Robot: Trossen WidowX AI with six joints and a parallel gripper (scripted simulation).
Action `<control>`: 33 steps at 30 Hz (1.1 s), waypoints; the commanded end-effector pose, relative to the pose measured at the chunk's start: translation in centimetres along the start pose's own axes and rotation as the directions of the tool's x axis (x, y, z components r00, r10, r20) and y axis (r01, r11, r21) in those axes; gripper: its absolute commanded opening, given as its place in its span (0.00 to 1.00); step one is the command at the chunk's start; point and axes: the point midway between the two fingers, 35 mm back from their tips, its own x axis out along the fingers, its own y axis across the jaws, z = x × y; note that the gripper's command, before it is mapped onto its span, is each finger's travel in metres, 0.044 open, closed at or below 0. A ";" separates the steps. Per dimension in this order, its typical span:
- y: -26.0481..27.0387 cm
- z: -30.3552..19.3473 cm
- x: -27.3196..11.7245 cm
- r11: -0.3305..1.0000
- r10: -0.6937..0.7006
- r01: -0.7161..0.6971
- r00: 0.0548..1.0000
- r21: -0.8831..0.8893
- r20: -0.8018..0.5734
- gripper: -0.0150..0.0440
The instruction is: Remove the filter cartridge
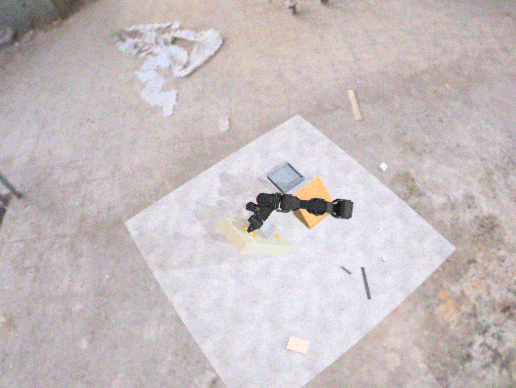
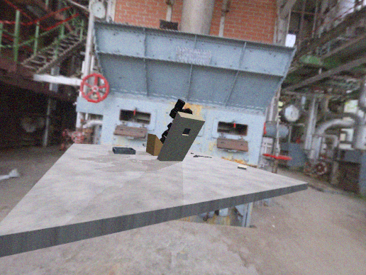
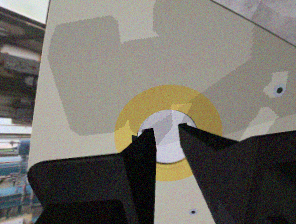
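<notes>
The cream service panel [image 1: 264,248] [image 2: 174,145] [image 3: 135,60] stands tilted on the table. In the wrist view the white round face of the filter cartridge [image 3: 168,149] sits inside a yellow ring [image 3: 210,116] on the panel. My gripper [image 3: 165,130] [image 1: 249,230] is shut on the cartridge, with its fingertips at the face. The two slots are not visible, and I cannot tell whether the face is exactly flush. The blue-grey tray [image 1: 285,175] [image 2: 123,151] lies flat on the table with nothing visible in it, away from the gripper.
An orange block [image 1: 316,191] [image 2: 152,144] stands beside the tray, partly under the arm. Two dark bars [image 1: 366,283] [image 1: 346,270] and a small cream block [image 1: 298,345] [image 2: 242,167] lie elsewhere on the table.
</notes>
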 end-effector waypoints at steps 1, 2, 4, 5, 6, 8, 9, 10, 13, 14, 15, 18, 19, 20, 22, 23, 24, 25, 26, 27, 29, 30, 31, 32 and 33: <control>0.0 -0.2 0.9 0.994 -0.012 0.012 1.000 0.108 -0.009 0.25; 0.0 -0.2 0.9 0.990 -0.012 0.013 1.000 0.143 -0.009 0.25; 0.0 -0.2 0.9 0.979 -0.012 0.013 1.000 0.202 -0.009 0.25; 0.0 -0.2 0.9 0.973 -0.012 0.013 1.000 0.232 -0.009 0.25; 0.0 -0.2 0.9 0.974 -0.011 0.013 1.000 0.227 -0.009 0.25; 0.0 -0.2 0.9 0.983 -0.011 0.013 1.000 0.185 -0.009 0.25; 0.0 -0.2 1.0 0.986 -0.011 0.013 1.000 0.168 -0.009 0.25; 0.0 -0.2 1.0 0.987 -0.011 0.013 1.000 0.163 -0.009 0.25; 0.0 -0.2 1.0 0.987 -0.011 0.013 1.000 0.163 -0.009 0.25; 0.0 -0.2 1.0 0.987 -0.011 0.013 1.000 0.163 -0.009 0.25; 0.0 -0.2 1.0 0.987 -0.011 0.013 1.000 0.163 -0.009 0.25; 0.0 -0.2 1.0 0.987 -0.011 0.013 1.000 0.163 -0.009 0.25; 0.0 -0.2 1.0 0.987 -0.011 0.013 1.000 0.163 -0.009 0.25; 0.0 -0.2 1.0 0.987 -0.011 0.013 1.000 0.163 -0.009 0.25; 0.0 -0.2 1.0 0.987 -0.011 0.013 1.000 0.163 -0.009 0.25; 0.0 -0.2 1.0 0.987 -0.011 0.013 1.000 0.163 -0.009 0.25; 0.0 -0.2 1.0 0.987 -0.011 0.013 1.000 0.163 -0.009 0.25; 0.0 -0.2 1.0 0.987 -0.011 0.013 1.000 0.163 -0.009 0.25; 0.0 -0.2 1.0 0.987 -0.011 0.013 1.000 0.163 -0.009 0.25; 0.0 -0.2 1.0 0.987 -0.011 0.013 1.000 0.163 -0.009 0.25; 0.0 -0.2 1.0 0.987 -0.011 0.013 1.000 0.163 -0.009 0.25; 0.0 -0.2 1.0 0.987 -0.011 0.013 1.000 0.163 -0.009 0.25; 0.0 -0.2 1.0 0.987 -0.011 0.013 1.000 0.163 -0.009 0.25; 0.0 -0.2 1.0 0.987 -0.011 0.013 1.000 0.163 -0.009 0.25; 0.0 -0.2 1.0 0.987 -0.011 0.013 1.000 0.163 -0.009 0.25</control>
